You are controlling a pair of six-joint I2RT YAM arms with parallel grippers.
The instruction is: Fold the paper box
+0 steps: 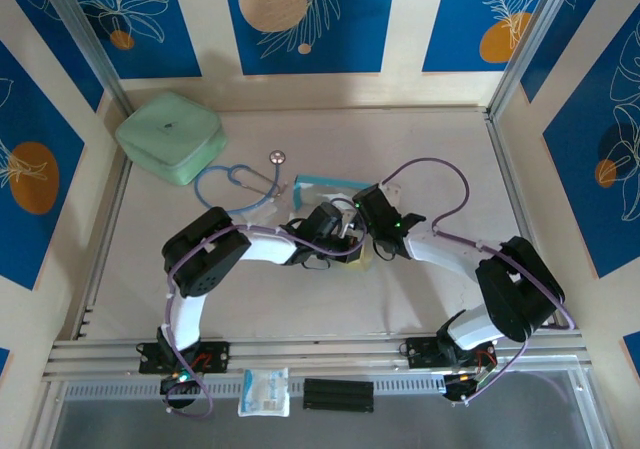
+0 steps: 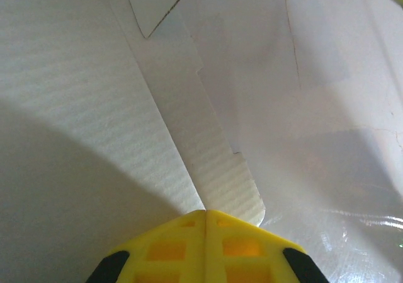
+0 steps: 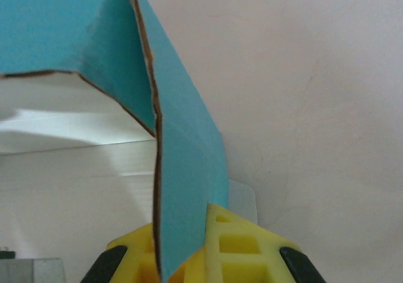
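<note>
The paper box point(image 1: 318, 183) sits mid-table between both arms. The right gripper point(image 3: 184, 227) pinches a teal panel. The left gripper point(image 2: 206, 219) is closed against a white flap, hold uncertain. Risk: opposing pulls tear or miscrease the thin card.

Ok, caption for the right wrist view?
Right gripper shut on a teal panel of the partly folded paper box.
</note>
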